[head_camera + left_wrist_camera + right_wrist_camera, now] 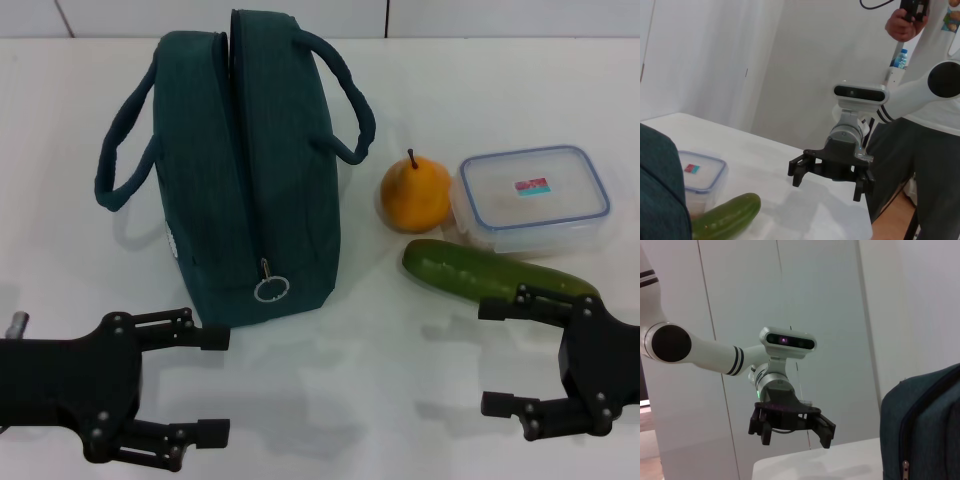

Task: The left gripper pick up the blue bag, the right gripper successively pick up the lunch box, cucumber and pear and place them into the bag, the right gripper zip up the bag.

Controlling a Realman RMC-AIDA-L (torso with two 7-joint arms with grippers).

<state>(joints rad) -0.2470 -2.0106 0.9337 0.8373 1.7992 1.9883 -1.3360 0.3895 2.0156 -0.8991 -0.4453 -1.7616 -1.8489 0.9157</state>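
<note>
Currently both tools spread wide, nothing gripped: left tool (pixel 205 385) at 7 o'clock low over the white worktop (pixel 380 370), right tool (pixel 502 355) at 4 o'clock. Blue bag (pixel 250 170) upright at 11, zipped, ring pull facing front. Pear (pixel 416 194) just right of it, touching lunch box (pixel 532 197) at 2. Cucumber (pixel 495 272) lying just before both.

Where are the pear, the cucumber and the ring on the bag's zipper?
pear (pixel 415 196), head view, on its round orange body.
cucumber (pixel 490 271), head view, on the middle of its green skin.
ring zip pull (pixel 270 289), head view, on the silver ring's rim.
</note>
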